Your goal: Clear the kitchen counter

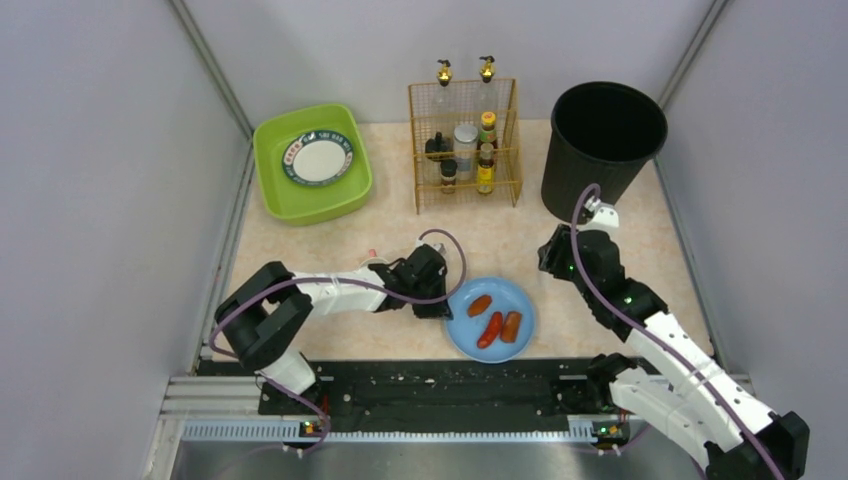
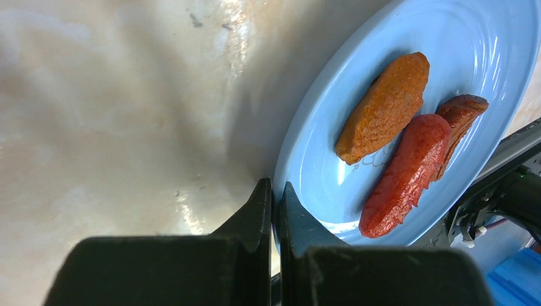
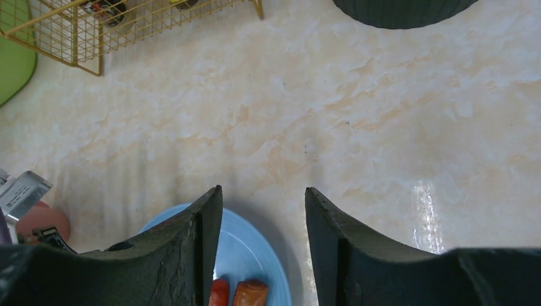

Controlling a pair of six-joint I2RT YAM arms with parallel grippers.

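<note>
Beige, faintly marbled, the kitchen counter (image 1: 300,245) is far from cleared as I look across it. Near its front edge, in the middle, sits a blue plate (image 1: 516,298) carrying three bits of food: an orange breaded piece (image 2: 386,108), a red sausage (image 2: 405,175) and a darker sausage (image 2: 462,111) tucked against it. The left gripper (image 2: 274,188) has its fingers drawn almost together at the plate's left rim, and from its wrist camera the rim seems to run into the narrow slit between them, so I take it to be pinching the plate. The plate looks flat on the surface, not lifted. The right gripper (image 3: 263,190) hangs with its fingers partly open and nothing between them, above bare counter between the plate and the black bin (image 1: 590,180) at the back right. At the back left a green basin (image 1: 310,205) already holds a white plate (image 1: 320,157), which I read as one dish put away. A gold wire rack (image 1: 470,197) of bottles stands between basin and bin and looks like where they belong. By my judgement the work is partway: the food probably needs tipping into the bin and the blue plate needs to join the other in the basin, and neither step shows as done.
</note>
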